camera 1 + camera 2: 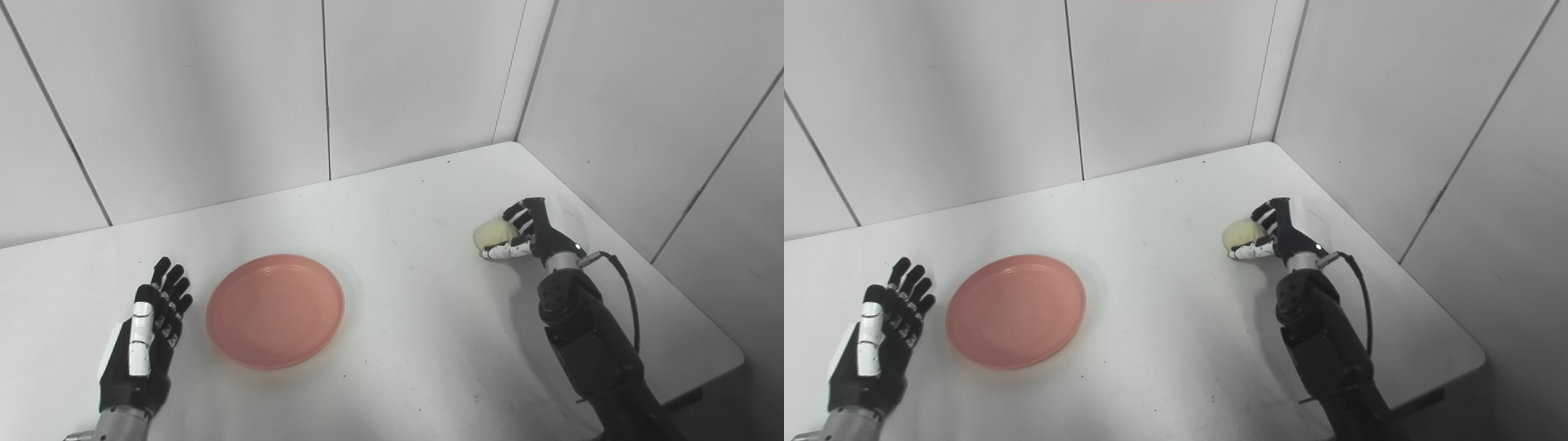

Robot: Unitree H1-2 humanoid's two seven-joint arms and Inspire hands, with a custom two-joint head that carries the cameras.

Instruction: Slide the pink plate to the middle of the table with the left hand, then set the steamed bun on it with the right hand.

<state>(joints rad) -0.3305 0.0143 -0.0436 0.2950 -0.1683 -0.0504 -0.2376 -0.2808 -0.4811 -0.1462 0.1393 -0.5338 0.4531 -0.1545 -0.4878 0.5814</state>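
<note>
The pink plate (274, 310) lies flat on the white table (404, 202), left of the middle. My left hand (147, 334) rests open just left of the plate, fingers straight and apart, not touching it. The pale steamed bun (495, 233) sits on the table at the right. My right hand (525, 236) is closed around the bun from its right side, thumb under it and fingers over the top. The same scene shows in the right eye view, with the plate (1015, 311), the bun (1243, 233) and both hands (882, 343) (1274, 236).
White wall panels (245, 92) stand close behind the table and along its right side, meeting at a corner. The table's right edge (704, 306) runs close past my right forearm. Small dark specks dot the tabletop.
</note>
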